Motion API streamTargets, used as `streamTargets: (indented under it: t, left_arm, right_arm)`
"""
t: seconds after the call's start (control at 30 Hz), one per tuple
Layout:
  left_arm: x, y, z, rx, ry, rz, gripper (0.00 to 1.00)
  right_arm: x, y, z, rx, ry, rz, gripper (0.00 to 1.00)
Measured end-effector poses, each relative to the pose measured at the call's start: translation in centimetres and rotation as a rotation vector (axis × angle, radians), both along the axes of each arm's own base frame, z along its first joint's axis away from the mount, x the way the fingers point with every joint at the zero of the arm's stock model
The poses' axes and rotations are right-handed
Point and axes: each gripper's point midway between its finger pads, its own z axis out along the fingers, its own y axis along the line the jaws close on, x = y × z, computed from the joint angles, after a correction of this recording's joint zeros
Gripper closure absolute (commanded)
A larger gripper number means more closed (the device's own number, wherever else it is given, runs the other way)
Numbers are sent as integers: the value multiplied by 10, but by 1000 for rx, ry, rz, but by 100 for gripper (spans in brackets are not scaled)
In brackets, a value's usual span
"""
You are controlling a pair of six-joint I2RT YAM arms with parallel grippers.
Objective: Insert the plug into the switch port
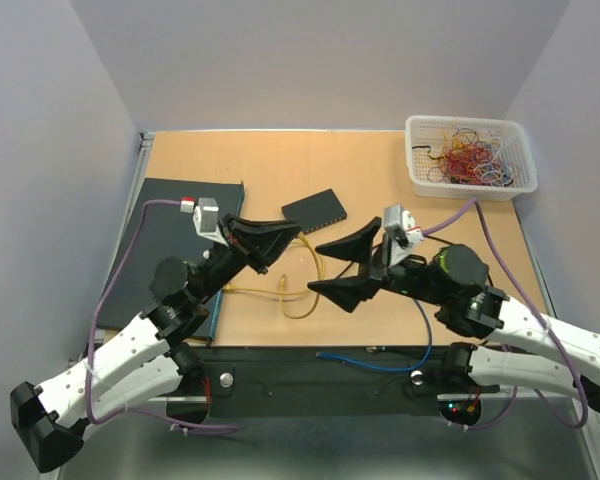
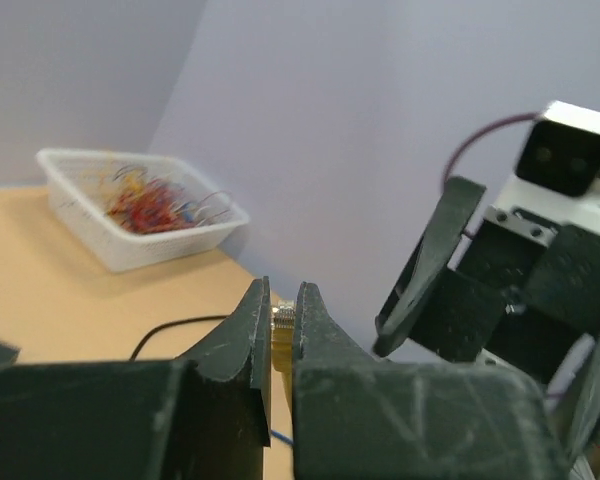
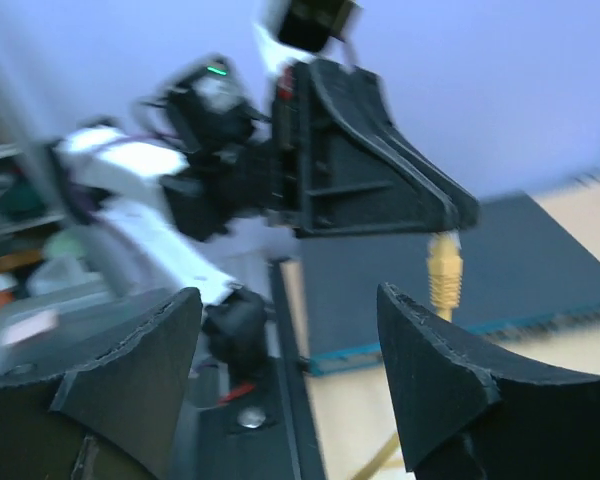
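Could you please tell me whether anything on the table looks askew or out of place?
The small black box lies skewed to the table edges, while the large dark panel sits square. The yellow cable sprawls in a loose loop, and a blue cable trails along the near edge. Nothing looks spilled or broken.

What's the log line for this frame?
left jaws: shut on yellow plug | right jaws: open, near plug | plug: held in air, not in switch
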Motion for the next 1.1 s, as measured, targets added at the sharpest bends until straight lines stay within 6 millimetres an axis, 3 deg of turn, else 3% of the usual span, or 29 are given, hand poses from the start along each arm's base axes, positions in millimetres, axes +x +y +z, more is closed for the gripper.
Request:
streamTargets:
  t: [0.17,0.3,0.4,0.57,0.7,1.1]
  left_arm:
    - [-48,10,32,-65,-197,-143,100]
    - [-76,18,46,-100,-302,-217,100]
    - [-92,24,59,-137,-371,-257,100]
    - [-100,21,57,-146,-392,-306,100]
    - [-100,19,53,-146,-384,-318,100]
    - [-101,16,41,-132,-372,-341,100]
  right_arm:
    - [-50,-18,47,92,-89,215,48]
    - [-59,-21,51,101,-92,252,58]
    - [-56,-12,45,78,-65,264,67]
    - [-45,12,23,14,7,269,71]
    - [-42,20,15,-4,40,273,71]
    - [-36,32,23,25,44,279,73]
